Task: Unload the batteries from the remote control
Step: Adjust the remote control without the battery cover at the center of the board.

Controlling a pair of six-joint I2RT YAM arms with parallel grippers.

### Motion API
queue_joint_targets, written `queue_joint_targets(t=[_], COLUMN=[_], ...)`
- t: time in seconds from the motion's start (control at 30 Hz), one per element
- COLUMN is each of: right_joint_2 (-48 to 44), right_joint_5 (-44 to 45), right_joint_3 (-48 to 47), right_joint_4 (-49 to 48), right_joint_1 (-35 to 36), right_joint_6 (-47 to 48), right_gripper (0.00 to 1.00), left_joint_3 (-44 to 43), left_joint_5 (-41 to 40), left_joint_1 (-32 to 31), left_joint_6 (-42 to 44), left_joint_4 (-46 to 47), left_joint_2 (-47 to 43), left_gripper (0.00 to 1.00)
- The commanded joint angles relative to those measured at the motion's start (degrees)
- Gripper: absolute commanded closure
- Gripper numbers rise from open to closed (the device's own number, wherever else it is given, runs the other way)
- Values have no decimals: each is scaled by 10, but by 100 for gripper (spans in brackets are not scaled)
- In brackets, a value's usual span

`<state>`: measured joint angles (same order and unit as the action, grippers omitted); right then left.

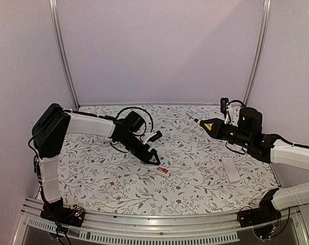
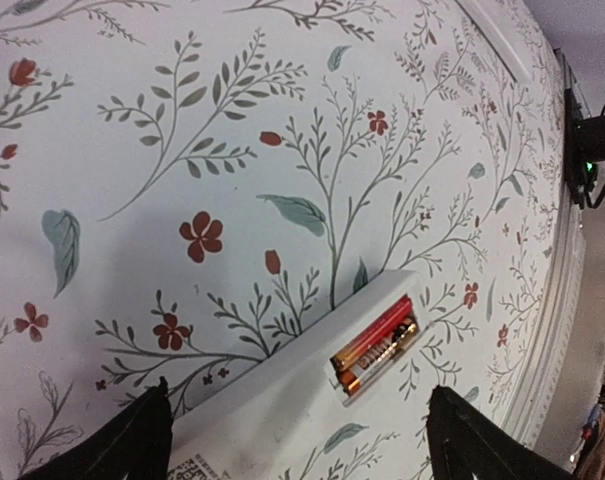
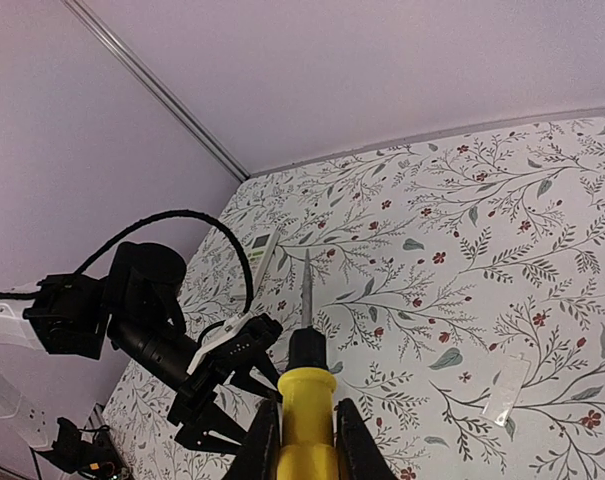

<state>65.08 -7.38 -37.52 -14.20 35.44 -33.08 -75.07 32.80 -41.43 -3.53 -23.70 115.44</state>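
Note:
A white remote [image 2: 282, 410] lies face down on the flowered table, its battery bay open. Two batteries [image 2: 374, 345] sit in it side by side, one red-orange, one dark with a copper end. My left gripper [image 2: 297, 400] is open, one finger on each side of the remote and clear of it. In the top view the remote's open end [image 1: 165, 172] shows just past my left gripper [image 1: 153, 157]. My right gripper [image 3: 304, 440] is shut on a yellow-handled screwdriver [image 3: 307, 395], held in the air at the right [image 1: 218, 128], tip pointing left.
A flat white cover piece [image 1: 230, 169] lies on the table near the right arm and also shows in the right wrist view [image 3: 509, 390]. A second white remote with buttons [image 3: 264, 252] lies beyond the left gripper. Metal posts [image 1: 62, 51] and walls frame the back.

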Motion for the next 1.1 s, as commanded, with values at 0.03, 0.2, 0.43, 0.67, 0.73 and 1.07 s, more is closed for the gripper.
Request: queue_joint_targets(t=[0.03, 0.2, 0.43, 0.67, 0.73, 1.07], right_joint_2=[-4, 12, 32, 33, 32, 9], right_joint_5=[-3, -13, -25, -25, -24, -23], right_joint_3=[7, 5, -3, -4, -7, -17], right_joint_4=[-12, -20, -30, -23, -11, 110], right_joint_1=[-2, -2, -3, -3, -2, -3], right_joint_6=[-7, -11, -17, -16, -12, 25], right_gripper=[100, 100, 100, 100, 100, 100], left_joint_3=[15, 43, 75, 105, 113, 130], left_joint_5=[-1, -4, -48, -157, -189, -269], left_joint_1=[-12, -20, -43, -74, -81, -115], left_joint_6=[13, 12, 13, 18, 20, 47], left_joint_4=[-20, -19, -7, 20, 28, 42], left_joint_2=[1, -20, -49, -85, -93, -96], left_gripper=[12, 12, 12, 14, 17, 35])
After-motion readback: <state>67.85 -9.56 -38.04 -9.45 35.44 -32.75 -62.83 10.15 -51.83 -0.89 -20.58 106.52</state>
